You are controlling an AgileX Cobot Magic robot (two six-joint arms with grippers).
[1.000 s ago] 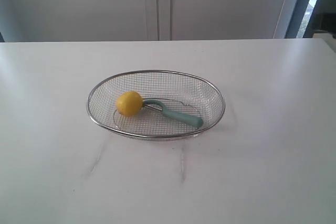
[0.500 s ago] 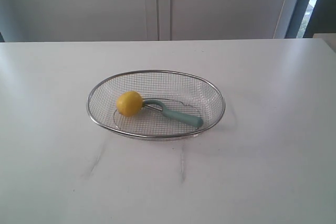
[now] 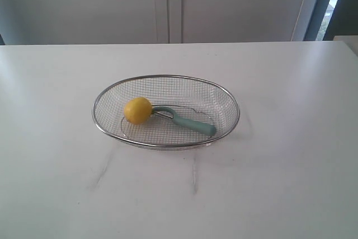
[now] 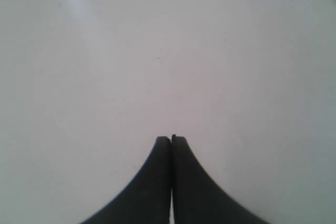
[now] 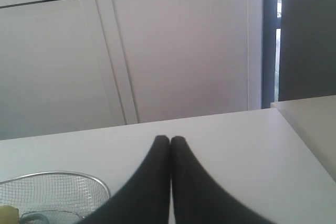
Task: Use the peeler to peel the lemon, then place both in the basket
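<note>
Yellow lemon (image 3: pixel 137 110) lies against the peeler (image 3: pixel 193 124) head inside the wire basket (image 3: pixel 168 75) on the counter (image 3: pixel 279 183); left claw (image 4: pixel 171 139) and right claw (image 5: pixel 170 140) clenched, empty.

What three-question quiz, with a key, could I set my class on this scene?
1. True or false: the lemon lies outside the basket.
2. Which end of the peeler is nearest the lemon? A: the handle end. B: the blade head.
3. Fill in: in the wrist views, the left claw and right claw are both ____.

Key: 1 false, it lies inside the basket. 2 B. 3 shut, with nothing held.
</note>
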